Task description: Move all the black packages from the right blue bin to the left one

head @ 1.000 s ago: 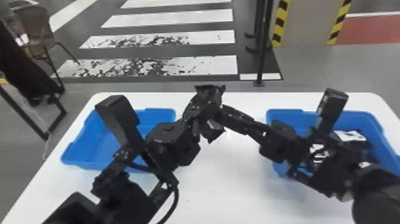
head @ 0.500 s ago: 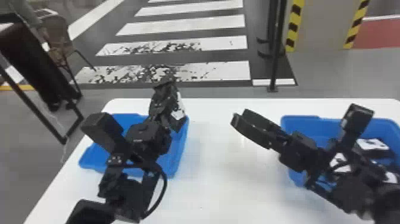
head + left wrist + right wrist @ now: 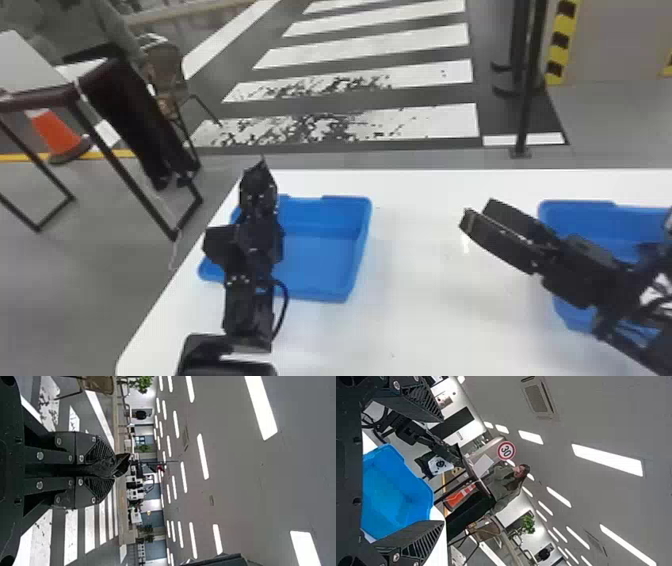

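Observation:
My left gripper (image 3: 258, 192) is over the left part of the left blue bin (image 3: 320, 250). In the left wrist view the left gripper (image 3: 109, 469) is shut on a black package (image 3: 122, 464). The right wrist view shows that black package (image 3: 441, 464) from its white-marked side, beyond the left bin (image 3: 395, 494). Between the two bins, above the table, my right gripper (image 3: 476, 215) stands open and holds nothing. Its parted fingers also frame the right wrist view, the right gripper (image 3: 442, 471) being wide open. Behind the right arm, the right blue bin (image 3: 580, 212) shows a black-and-white patch.
The white table (image 3: 425, 310) extends between and in front of the bins. Beyond its left edge are another table (image 3: 30, 65), a chair (image 3: 165, 65) and an orange cone (image 3: 55, 131). A black post (image 3: 525, 100) stands behind the table.
The grippers were together at the middle; my left gripper has moved left with the package, and my right one has parted from it and is open. The head view has turned left.

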Tool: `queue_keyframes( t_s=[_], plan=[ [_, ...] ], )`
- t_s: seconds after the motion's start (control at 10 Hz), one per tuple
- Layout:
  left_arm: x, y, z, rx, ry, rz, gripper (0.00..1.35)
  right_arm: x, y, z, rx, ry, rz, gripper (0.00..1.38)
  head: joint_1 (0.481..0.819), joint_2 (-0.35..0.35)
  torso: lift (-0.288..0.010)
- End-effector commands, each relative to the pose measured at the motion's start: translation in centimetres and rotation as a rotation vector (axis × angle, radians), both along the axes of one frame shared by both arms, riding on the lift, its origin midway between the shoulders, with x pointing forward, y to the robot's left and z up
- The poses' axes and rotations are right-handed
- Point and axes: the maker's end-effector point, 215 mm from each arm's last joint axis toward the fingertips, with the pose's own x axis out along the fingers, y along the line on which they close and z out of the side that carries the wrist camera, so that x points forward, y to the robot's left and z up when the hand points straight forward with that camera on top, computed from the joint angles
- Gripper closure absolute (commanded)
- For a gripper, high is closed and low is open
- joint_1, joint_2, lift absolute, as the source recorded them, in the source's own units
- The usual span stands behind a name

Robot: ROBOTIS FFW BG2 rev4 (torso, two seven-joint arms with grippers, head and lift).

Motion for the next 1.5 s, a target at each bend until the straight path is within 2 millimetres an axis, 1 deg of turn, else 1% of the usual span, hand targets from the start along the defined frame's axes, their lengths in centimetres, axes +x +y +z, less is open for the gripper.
queue_keyframes(
  t_s=[0.0, 0.1, 0.2, 0.3, 0.4, 0.5, 0.6, 0.7, 0.8, 0.9, 1.0, 1.1, 1.2, 1.3, 1.4],
  plan=[
    [-0.3, -2.2, -0.5, -0.101, -0.030, -0.054, 0.38, 0.8, -1.4, 0.1, -0.045, -0.034, -0.037, 0.12, 0.661, 0.350, -0.171],
    [-0.7, -4.0, 0.9, -0.132, -0.073, -0.108, 0.05, 1.4, -2.4, 0.8, -0.091, -0.079, -0.073, 0.12, 0.667, 0.350, -0.171],
    [-1.7, -6.3, 2.5, -0.148, -0.097, -0.160, 0.10, 2.0, -3.8, 1.4, -0.181, -0.125, -0.129, 0.12, 0.666, 0.347, -0.171],
    [-2.8, -8.7, 4.9, -0.171, -0.131, -0.221, 0.13, 2.7, -6.3, 1.8, -0.317, -0.161, -0.228, 0.12, 0.658, 0.311, -0.171],
    [-4.4, -10.9, 7.2, -0.193, -0.156, -0.279, 0.13, 3.4, -10.3, 2.3, -0.479, -0.196, -0.359, 0.12, 0.647, 0.262, -0.171],
    [-5.8, -12.7, 8.7, -0.234, -0.178, -0.326, 0.13, 4.4, -14.6, 2.1, -0.596, -0.193, -0.485, 0.12, 0.637, 0.201, -0.171],
    [-6.5, -14.8, 9.2, -0.281, -0.181, -0.383, 0.13, 4.8, -17.9, 0.1, -0.644, -0.120, -0.560, 0.12, 0.633, 0.163, -0.171],
    [-6.7, -16.5, 8.4, -0.304, -0.131, -0.435, 0.13, 4.7, -21.0, -1.6, -0.727, -0.047, -0.637, 0.12, 0.633, 0.099, -0.171],
    [-7.0, -17.2, 7.6, -0.309, -0.100, -0.456, 0.13, 4.9, -24.2, -2.6, -0.818, -0.009, -0.706, 0.12, 0.647, 0.030, -0.171],
    [-7.0, -17.6, 6.9, -0.312, -0.080, -0.467, 0.13, 4.7, -25.9, -4.4, -0.879, 0.055, -0.725, 0.12, 0.665, -0.027, -0.171],
    [-7.0, -17.8, 6.7, -0.311, -0.071, -0.472, 0.13, 4.2, -27.3, -6.1, -0.926, 0.124, -0.730, 0.12, 0.683, -0.066, -0.171],
    [-6.9, -17.7, 6.5, -0.311, -0.064, -0.472, 0.14, 3.4, -28.0, -8.1, -0.967, 0.205, -0.714, 0.13, 0.695, -0.090, -0.171],
    [-6.9, -17.7, 6.4, -0.325, -0.063, -0.475, 0.14, 2.7, -28.7, -9.7, -1.003, 0.270, -0.705, 0.13, 0.695, -0.098, -0.171],
    [-6.9, -17.8, 6.6, -0.325, -0.067, -0.478, 0.14, 1.9, -29.0, -11.4, -1.019, 0.330, -0.684, 0.13, 0.695, -0.109, -0.171],
    [-6.8, -17.9, 6.7, -0.328, -0.072, -0.480, 0.14, 1.0, -29.1, -12.4, -1.030, 0.365, -0.670, 0.13, 0.695, -0.118, -0.171]
  ],
)
